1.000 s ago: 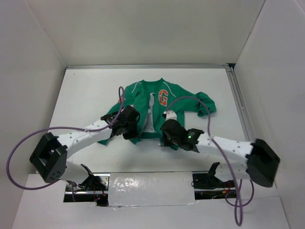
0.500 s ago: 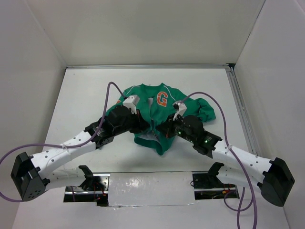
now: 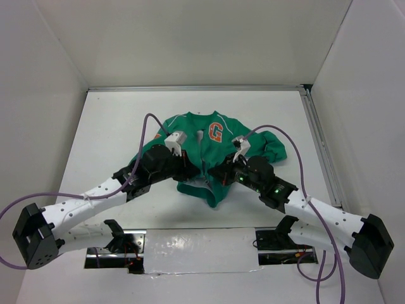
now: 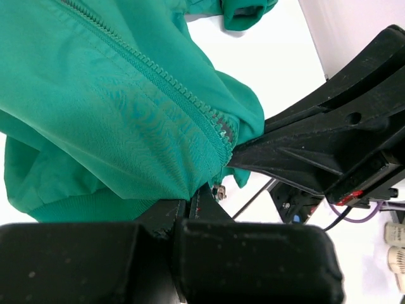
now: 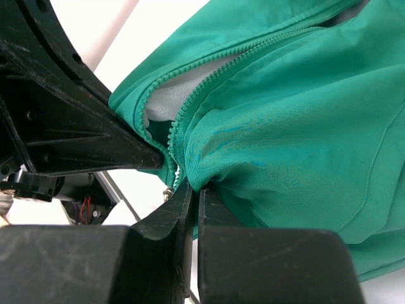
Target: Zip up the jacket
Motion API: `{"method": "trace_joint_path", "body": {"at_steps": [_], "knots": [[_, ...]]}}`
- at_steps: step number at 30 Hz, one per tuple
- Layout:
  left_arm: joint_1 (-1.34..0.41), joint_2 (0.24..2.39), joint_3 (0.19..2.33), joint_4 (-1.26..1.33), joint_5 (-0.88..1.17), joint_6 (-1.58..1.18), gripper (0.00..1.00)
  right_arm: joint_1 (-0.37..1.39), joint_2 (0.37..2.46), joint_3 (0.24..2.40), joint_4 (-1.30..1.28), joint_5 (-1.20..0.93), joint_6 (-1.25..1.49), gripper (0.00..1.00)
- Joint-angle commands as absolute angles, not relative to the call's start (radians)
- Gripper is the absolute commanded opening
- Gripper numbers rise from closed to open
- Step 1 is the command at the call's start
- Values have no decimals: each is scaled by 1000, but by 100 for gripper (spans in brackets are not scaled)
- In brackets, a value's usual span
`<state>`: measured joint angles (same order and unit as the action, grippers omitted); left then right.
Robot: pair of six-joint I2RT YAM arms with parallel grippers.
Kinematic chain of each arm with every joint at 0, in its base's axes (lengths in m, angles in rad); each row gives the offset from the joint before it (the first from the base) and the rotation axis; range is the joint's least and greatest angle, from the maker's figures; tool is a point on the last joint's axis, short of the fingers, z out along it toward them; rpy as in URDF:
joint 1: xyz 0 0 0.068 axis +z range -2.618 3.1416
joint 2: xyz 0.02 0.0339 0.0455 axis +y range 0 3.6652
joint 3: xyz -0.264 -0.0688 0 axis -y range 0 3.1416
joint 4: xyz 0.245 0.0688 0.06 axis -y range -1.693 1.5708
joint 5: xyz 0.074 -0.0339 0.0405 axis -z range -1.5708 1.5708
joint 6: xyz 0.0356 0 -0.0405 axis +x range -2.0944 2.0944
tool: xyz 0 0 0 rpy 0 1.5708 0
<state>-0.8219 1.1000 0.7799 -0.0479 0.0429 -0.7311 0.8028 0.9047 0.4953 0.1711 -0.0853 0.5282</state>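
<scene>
The green jacket (image 3: pixel 215 149) with an orange G patch lies mid-table, its lower front bunched and lifted between my arms. My left gripper (image 3: pixel 192 170) is shut on the jacket's left front panel beside the zipper (image 4: pixel 171 85), pinching fabric (image 4: pixel 126 145). My right gripper (image 3: pixel 219 172) is shut on the right front panel at the zipper's lower end (image 5: pixel 179 136), with fabric (image 5: pixel 285 126) draped over its fingers. White lining (image 5: pixel 183 88) shows where the front gapes. The two grippers sit close together, facing each other across the zipper.
White walls enclose the table on three sides. A metal rail (image 3: pixel 319 142) runs along the right edge. Purple cables (image 3: pixel 147 130) loop over both arms above the jacket. The opposite gripper's black body fills part of each wrist view (image 4: pixel 342 133).
A second ago both grippers were at the hem with the jacket lying open. Both arms have since risen, drawing the front panels together and bunching the hem. In the last half second little moved.
</scene>
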Motion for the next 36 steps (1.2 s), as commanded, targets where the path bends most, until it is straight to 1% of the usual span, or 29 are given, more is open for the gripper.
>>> {"method": "trace_joint_path", "body": {"at_steps": [1, 5, 11, 16, 19, 26, 36], "knots": [[-833, 1057, 778, 9, 41, -788, 0, 816, 894, 492, 250, -51, 537, 0], [-851, 1037, 764, 3, 8, -853, 0, 836, 887, 483, 270, -20, 543, 0], [-913, 1061, 824, -149, -179, -1009, 0, 870, 882, 485, 255, 66, 552, 0], [-966, 1123, 902, -328, -343, -1135, 0, 900, 877, 492, 256, 115, 558, 0], [-976, 1134, 917, -367, -373, -1187, 0, 905, 882, 502, 229, 144, 564, 0], [-979, 1127, 914, -341, -405, -1178, 0, 907, 914, 518, 175, 163, 589, 0], [-980, 1155, 933, -311, -408, -1169, 0, 908, 949, 523, 213, 127, 606, 0]]}}
